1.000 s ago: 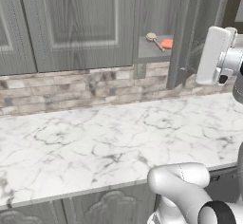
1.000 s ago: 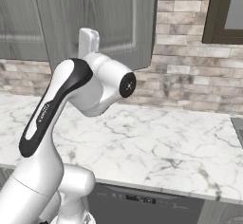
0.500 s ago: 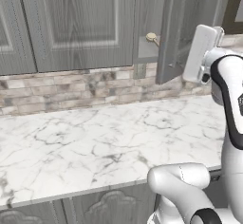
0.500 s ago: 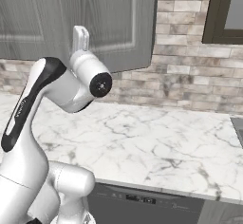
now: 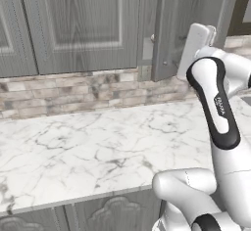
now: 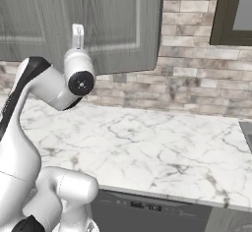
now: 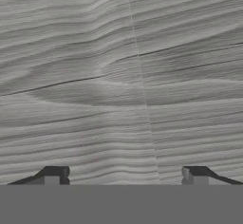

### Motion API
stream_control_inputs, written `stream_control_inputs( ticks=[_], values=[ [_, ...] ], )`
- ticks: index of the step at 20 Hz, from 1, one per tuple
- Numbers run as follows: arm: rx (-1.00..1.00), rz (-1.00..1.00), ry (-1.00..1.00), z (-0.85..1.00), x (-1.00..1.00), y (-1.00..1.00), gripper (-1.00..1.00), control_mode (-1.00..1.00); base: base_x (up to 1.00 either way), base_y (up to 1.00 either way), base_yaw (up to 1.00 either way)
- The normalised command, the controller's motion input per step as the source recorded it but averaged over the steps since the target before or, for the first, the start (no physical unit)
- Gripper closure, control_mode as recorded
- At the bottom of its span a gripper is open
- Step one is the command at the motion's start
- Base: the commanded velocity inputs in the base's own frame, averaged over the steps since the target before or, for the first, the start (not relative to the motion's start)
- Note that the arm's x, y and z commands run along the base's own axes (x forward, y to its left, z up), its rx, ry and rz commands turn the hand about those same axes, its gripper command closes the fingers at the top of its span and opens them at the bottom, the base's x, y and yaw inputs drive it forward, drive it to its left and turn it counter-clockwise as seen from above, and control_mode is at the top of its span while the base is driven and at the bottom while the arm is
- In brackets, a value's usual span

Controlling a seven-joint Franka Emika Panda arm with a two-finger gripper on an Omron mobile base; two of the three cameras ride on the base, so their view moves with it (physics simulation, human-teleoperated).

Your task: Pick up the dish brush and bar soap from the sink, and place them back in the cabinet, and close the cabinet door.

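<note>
My gripper (image 7: 126,175) faces the grey wood-grain cabinet door (image 7: 123,76) at very close range. Its two dark fingertips (image 7: 57,173) stand wide apart with nothing between them, so it is open. In the left base view my white hand (image 5: 196,44) lies against the outer face of the cabinet door (image 5: 191,24), which stands only slightly ajar. A pale speck of the dish brush (image 5: 153,37) shows in the narrow gap. The bar soap is hidden behind the door. In the right base view the hand (image 6: 77,34) rests on the door (image 6: 108,24).
A white marble counter (image 5: 98,142) runs below the wall cabinets, with a stone-tile backsplash (image 5: 73,93) behind it. A dark window frame (image 6: 231,14) is at the upper right. A dark sink corner (image 6: 247,135) shows at the counter's right edge.
The cabinet door has swung from wide open to nearly shut, with my hand moving left along with it. The shelf with the brush and the orange soap has almost gone out of sight behind it.
</note>
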Motion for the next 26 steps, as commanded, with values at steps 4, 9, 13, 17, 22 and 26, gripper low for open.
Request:
stream_control_inputs(
  ticks=[4,9,13,17,22,26],
  values=[
    [0.00,-0.14,0.00,0.00,0.42,0.21,-1.00,-1.00,0.00,0.00,0.00],
    [0.00,-0.12,0.00,0.00,0.43,0.17,-1.00,-1.00,0.00,0.00,0.00],
    [0.00,-0.11,0.00,0.00,0.38,0.14,-1.00,-1.00,0.00,0.00,0.00],
    [0.00,-0.09,0.00,0.00,0.30,0.13,-1.00,-1.00,0.00,0.00,0.00],
    [0.00,-0.08,0.00,0.00,0.27,0.10,-1.00,-1.00,0.00,0.00,0.00],
    [0.00,-0.05,0.00,0.00,0.29,0.03,-1.00,-1.00,0.00,0.00,0.00]
  ],
)
